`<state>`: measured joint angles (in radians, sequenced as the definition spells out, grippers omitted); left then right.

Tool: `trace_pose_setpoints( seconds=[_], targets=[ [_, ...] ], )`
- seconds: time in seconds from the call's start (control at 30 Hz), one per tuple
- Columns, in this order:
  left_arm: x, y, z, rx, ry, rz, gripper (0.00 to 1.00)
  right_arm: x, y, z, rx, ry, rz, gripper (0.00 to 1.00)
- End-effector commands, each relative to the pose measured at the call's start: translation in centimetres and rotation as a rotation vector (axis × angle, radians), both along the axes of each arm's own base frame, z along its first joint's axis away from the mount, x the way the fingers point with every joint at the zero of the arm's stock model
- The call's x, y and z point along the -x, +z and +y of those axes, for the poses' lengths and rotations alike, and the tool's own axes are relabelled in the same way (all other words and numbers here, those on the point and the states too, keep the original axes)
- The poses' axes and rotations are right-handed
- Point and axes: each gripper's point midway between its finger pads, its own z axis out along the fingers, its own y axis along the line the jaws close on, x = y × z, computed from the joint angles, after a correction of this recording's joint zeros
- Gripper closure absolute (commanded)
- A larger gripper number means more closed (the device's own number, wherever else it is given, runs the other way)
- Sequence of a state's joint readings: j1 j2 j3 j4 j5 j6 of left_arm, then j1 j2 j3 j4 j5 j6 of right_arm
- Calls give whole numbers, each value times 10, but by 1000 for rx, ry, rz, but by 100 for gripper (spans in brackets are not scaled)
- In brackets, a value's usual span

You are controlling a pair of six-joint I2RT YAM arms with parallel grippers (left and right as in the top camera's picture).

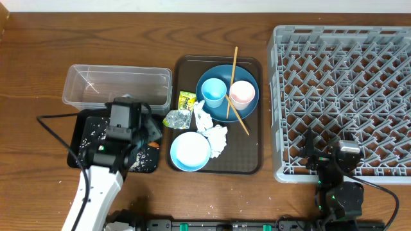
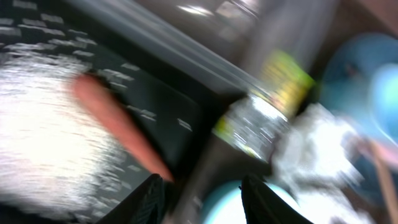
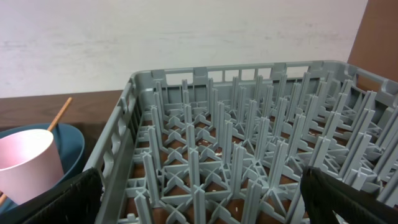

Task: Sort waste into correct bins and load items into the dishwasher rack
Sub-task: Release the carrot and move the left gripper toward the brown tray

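The left wrist view is motion-blurred. An orange carrot (image 2: pixel 115 121) lies on the black tray (image 2: pixel 161 106) beside a heap of white rice (image 2: pixel 43 124). My left gripper (image 2: pixel 205 202) is open over the tray's right edge, and the carrot's tip lies just beyond its left finger (image 2: pixel 152 199). Overhead, the left gripper (image 1: pixel 151 128) hangs over the right half of the black tray (image 1: pixel 87 138). The foil wrapper (image 1: pixel 176 119), yellow-green packet (image 1: pixel 187 100) and tissues (image 1: pixel 215 133) lie on the brown tray. My right gripper (image 3: pixel 199 205) stands wide open and empty above the dishwasher rack (image 3: pixel 236 155) front edge.
The clear tub (image 1: pixel 115 86) stands behind the black tray. The brown tray (image 1: pixel 253 160) carries the blue plate (image 1: pixel 247 77) with a light blue cup (image 1: pixel 214 92), a pink cup (image 1: pixel 242 94) and chopsticks (image 1: pixel 234 64), plus the pale blue bowl (image 1: pixel 190 151). The grey rack (image 1: pixel 343 96) fills the right side.
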<state>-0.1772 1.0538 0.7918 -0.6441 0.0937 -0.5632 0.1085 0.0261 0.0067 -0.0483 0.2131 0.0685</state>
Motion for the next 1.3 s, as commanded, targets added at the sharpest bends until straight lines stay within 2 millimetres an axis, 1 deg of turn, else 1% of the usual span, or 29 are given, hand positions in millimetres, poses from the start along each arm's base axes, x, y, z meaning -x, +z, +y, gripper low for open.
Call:
trace_pose_setpoints(
  seconds=[0.0, 0.13, 0.2, 0.23, 0.33, 0.4, 0.47, 0.6, 0.67, 0.73, 0.83, 1.0, 1.13, 1.27],
  targets=[
    [14, 13, -45, 105, -273, -13, 57, 0, -1, 3, -4, 13, 4, 1],
    [21, 9, -63, 89, -362, -6, 57, 0, -1, 3, -4, 13, 4, 1],
    [19, 9, -71, 71, -399, -23, 57, 0, -1, 3, -4, 13, 4, 1],
    [17, 8, -71, 52, -400, -26, 57, 0, -1, 3, -4, 13, 4, 1],
    [12, 0, -62, -51, -369, -21, 57, 0, -1, 3, -4, 13, 4, 1],
    [12, -8, -54, -111, -351, 5, 58, 0, -1, 3, -4, 13, 4, 1],
    [14, -17, -52, -135, -349, 40, 57, 0, -1, 3, -4, 13, 4, 1],
    [29, -38, -56, -112, -382, 161, 58, 0, -1, 3, -4, 13, 4, 1],
    [38, -46, -62, -74, -407, 219, 63, 0, -1, 3, -4, 13, 4, 1],
    [47, -51, -72, -18, -437, 273, 65, 0, -1, 3, -4, 13, 4, 1],
    [51, -53, -77, 16, -453, 292, 65, 0, -1, 3, -4, 13, 4, 1],
    [56, -52, -85, 11, -489, 292, 65, 0, -1, 3, -4, 13, 4, 1],
    [64, -51, -102, 15, -530, 289, 65, 0, -1, 3, -4, 13, 4, 1],
    [71, -48, -125, 10, -607, 248, 65, 0, -1, 3, -4, 13, 4, 1]
  ],
)
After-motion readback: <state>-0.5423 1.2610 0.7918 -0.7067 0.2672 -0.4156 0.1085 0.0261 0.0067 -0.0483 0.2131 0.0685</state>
